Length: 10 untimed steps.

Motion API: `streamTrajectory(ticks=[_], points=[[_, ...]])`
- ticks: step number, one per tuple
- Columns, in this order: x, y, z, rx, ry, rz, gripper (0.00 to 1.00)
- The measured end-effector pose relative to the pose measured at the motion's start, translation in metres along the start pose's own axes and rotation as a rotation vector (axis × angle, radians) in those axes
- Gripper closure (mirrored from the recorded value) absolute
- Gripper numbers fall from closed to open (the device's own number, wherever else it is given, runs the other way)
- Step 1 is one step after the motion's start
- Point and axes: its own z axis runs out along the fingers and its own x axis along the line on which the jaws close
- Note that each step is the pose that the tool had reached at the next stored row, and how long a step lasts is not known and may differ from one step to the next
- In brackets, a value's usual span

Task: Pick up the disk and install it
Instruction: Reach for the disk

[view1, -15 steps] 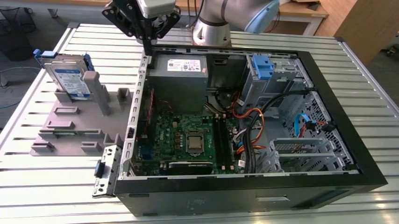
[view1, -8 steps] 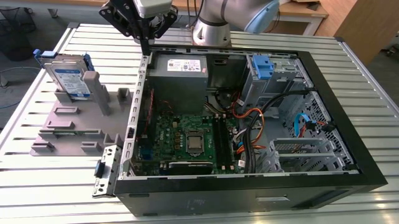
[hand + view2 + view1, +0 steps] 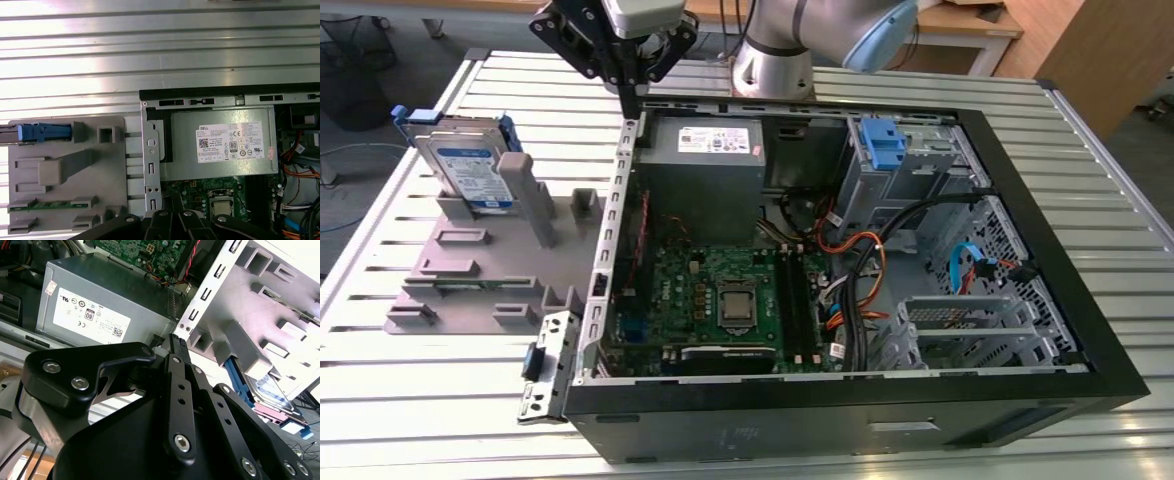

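Observation:
The disk (image 3: pixel 464 165), a silver drive with a white-and-blue label in a blue carrier, stands upright in a slot of the grey holder (image 3: pixel 480 270) at the exterior view's left. It also appears in the second wrist view as the disk (image 3: pixel 272 392) and, edge-on, in the first wrist view as the disk (image 3: pixel 42 132). My gripper (image 3: pixel 630 108) hangs above the back left corner of the open computer case (image 3: pixel 1067 300), to the right of the disk and apart from it. In the second wrist view the gripper (image 3: pixel 175 341) has its fingers pressed together with nothing between them.
Inside the case are a grey power supply (image 3: pixel 703 150) with a white label, a green motherboard (image 3: pixel 720 300), loose cables (image 3: pixel 867 260) and a drive bay with a blue latch (image 3: pixel 886 145). The case and the holder rest on a slatted metal table (image 3: pixel 427 400).

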Motion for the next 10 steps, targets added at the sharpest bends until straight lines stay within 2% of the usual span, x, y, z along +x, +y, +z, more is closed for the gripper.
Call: streamTrajectory(ticks=[6,10], points=[[0.0004,0.0,0.0,0.0,0.0,0.0,0.89],[0.0054,-0.0003,0.0,0.0,0.0,0.0,0.89]])
